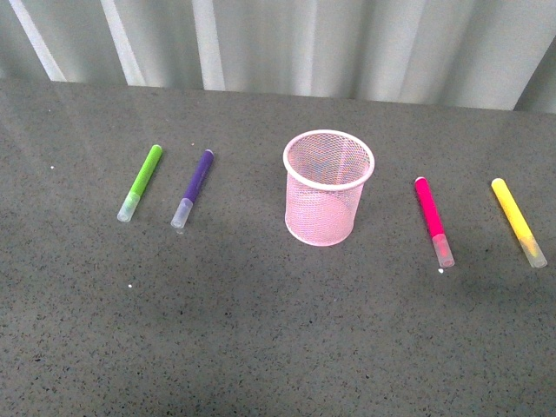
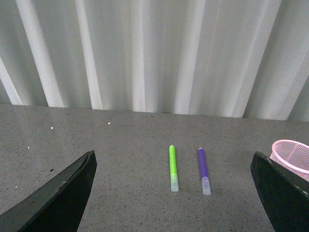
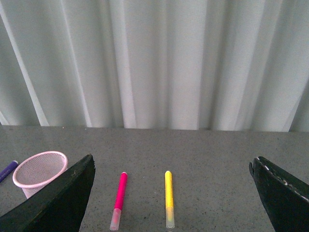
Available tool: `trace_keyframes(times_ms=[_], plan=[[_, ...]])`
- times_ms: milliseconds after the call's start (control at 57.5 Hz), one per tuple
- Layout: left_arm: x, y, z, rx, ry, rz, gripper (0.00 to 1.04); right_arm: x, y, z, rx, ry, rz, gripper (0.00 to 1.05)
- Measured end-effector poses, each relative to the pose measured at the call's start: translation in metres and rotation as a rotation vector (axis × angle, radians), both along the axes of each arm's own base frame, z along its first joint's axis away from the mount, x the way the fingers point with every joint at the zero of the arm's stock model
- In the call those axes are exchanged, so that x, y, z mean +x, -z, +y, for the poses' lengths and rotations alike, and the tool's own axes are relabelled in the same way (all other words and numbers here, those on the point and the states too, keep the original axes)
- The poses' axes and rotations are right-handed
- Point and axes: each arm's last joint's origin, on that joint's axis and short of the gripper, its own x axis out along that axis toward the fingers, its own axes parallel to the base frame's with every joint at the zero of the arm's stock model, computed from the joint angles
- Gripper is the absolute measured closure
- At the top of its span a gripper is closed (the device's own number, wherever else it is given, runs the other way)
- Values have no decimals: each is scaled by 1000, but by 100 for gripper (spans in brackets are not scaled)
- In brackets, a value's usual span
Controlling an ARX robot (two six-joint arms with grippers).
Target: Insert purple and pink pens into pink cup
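The pink cup [image 1: 328,187] stands upright and empty at the middle of the grey table. Left of it lies the purple pen [image 1: 194,188], its clear cap toward me. To the cup's right lies the pink pen [image 1: 433,221], cap also toward me. Neither arm shows in the front view. In the left wrist view my left gripper [image 2: 176,193] is open and well short of the purple pen [image 2: 203,164], with the cup's rim [image 2: 291,153] at the edge. My right gripper [image 3: 174,193] is open too, held back from the pink pen [image 3: 119,198]; the cup [image 3: 38,171] sits beside one finger.
A lime-green marker [image 1: 141,182] lies left of the purple pen, seen too in the left wrist view [image 2: 173,166]. A yellow marker [image 1: 518,221] lies right of the pink pen, also in the right wrist view [image 3: 168,198]. A pleated white curtain [image 1: 278,39] closes the table's far edge.
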Motion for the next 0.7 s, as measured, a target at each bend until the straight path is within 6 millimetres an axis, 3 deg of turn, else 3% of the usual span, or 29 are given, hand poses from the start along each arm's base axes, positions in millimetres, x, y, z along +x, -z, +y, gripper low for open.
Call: trace_keyframes(times_ms=[556, 695], plan=[[0, 0, 0, 0, -1, 0, 7, 0, 0, 0, 0, 0, 0, 7], [4, -5, -8, -82, -191, 386, 7, 0, 0, 0, 0, 1, 0, 7]])
